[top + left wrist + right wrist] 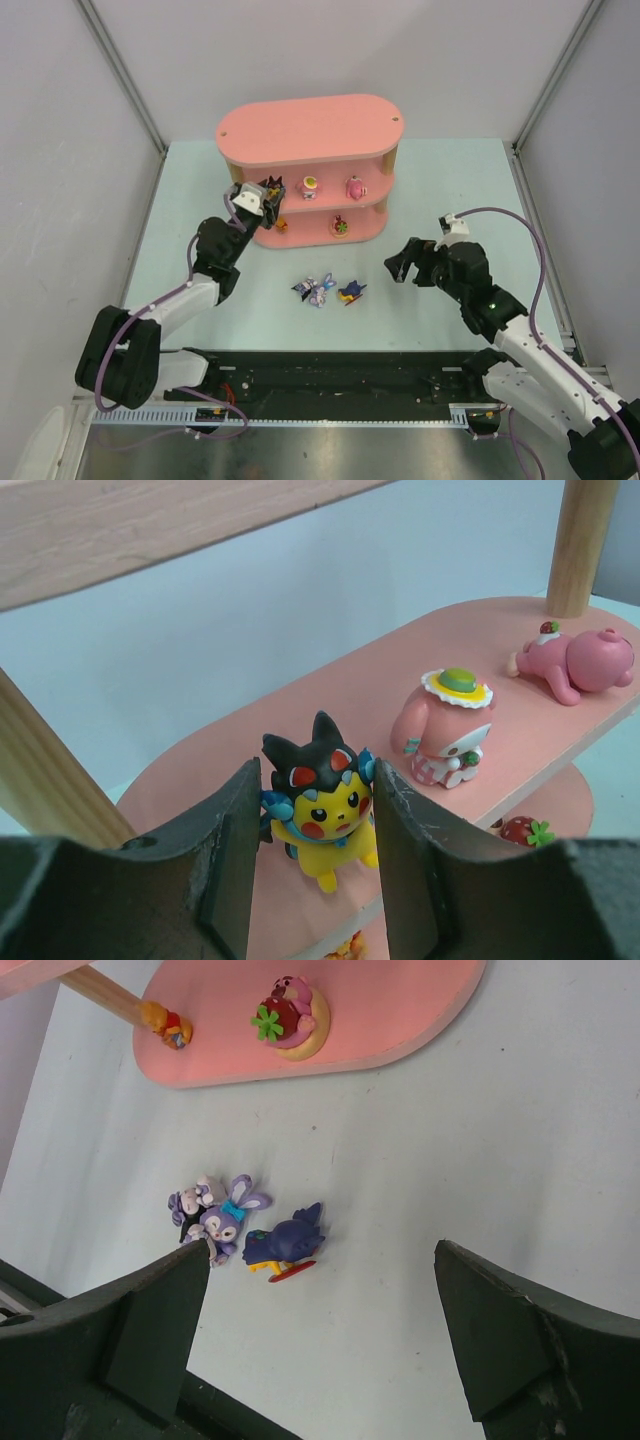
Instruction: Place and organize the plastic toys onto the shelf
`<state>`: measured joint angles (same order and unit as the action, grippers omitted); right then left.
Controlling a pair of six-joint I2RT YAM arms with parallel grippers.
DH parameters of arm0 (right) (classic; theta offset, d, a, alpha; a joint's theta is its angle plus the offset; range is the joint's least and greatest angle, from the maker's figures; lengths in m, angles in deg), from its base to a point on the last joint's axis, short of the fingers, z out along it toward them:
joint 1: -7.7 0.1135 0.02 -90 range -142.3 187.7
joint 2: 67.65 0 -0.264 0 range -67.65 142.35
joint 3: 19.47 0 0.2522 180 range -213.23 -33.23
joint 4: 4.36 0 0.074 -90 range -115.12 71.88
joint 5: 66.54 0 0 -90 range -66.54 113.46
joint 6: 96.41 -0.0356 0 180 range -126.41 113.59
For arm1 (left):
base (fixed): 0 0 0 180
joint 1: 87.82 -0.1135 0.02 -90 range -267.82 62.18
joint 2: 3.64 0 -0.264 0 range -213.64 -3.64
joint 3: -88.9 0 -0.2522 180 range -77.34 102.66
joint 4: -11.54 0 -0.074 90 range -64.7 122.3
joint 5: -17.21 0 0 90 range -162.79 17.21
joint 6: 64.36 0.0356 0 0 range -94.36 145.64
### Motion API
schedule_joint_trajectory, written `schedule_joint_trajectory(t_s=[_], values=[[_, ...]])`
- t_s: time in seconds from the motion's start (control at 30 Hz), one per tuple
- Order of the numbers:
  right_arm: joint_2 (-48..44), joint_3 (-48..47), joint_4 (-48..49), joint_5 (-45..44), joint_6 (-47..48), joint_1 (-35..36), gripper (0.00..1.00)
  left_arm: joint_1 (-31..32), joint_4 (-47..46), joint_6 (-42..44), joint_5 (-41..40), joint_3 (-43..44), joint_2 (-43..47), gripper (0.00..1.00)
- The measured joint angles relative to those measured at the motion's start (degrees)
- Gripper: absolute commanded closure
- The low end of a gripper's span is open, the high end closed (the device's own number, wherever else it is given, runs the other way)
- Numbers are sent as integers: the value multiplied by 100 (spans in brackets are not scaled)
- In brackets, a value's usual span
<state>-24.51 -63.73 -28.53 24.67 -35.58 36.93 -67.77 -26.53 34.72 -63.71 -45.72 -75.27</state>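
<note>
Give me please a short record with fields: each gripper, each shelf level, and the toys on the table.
left gripper: shut on black-eared toy, at shelf middle level
right gripper: open, holding nothing, over table
middle level: hat toy upright; pink toy lying down
bottom level: orange toy; strawberry toy
on table: purple rabbit, dark blue toy

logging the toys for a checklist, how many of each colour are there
pink toys: 2
yellow-black toy: 1
orange toy: 1
red strawberry toy: 1
purple toys: 2, huddled, maybe hiding another
dark blue toy: 1
total: 8
</note>
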Motion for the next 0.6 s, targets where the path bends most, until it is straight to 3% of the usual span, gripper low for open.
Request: schedule_joint_trajectory(t_s=[0.6], values=[[129,-39,120,149,142,-22,0,-2,-944,52,-280,-195,-396,100]])
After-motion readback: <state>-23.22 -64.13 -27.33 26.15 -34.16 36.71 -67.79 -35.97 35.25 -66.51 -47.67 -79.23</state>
